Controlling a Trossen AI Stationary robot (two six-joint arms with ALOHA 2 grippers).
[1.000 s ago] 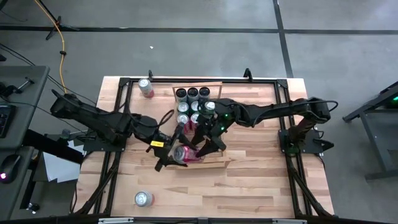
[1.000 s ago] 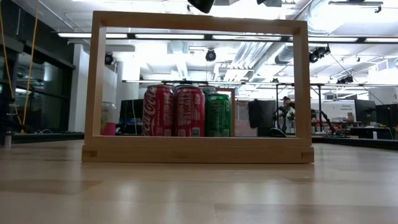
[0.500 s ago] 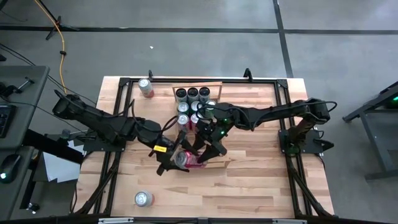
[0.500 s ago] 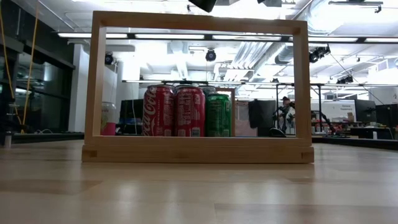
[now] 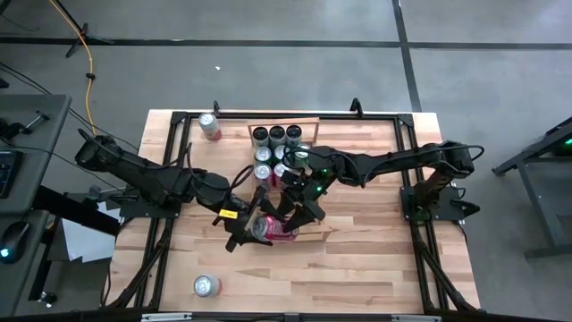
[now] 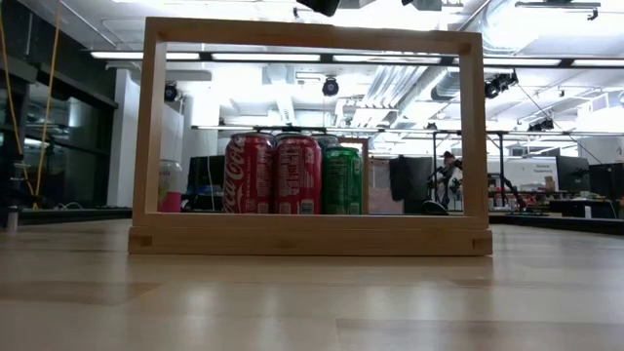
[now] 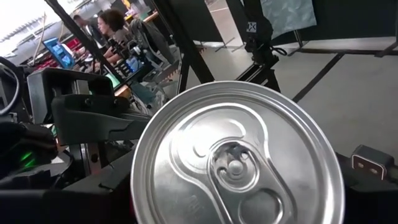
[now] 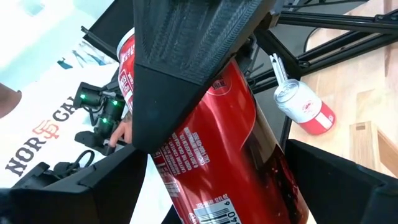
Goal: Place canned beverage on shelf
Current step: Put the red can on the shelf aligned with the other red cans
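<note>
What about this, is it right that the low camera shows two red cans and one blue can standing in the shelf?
No, the third can is green, not blue. The low view shows two red cans and one green can standing in the shelf.

A row of upright drink cans [image 5: 276, 134] stands at the far end inside the slatted wooden shelf [image 5: 315, 234], with more cans [image 5: 262, 170] just before it.
</note>
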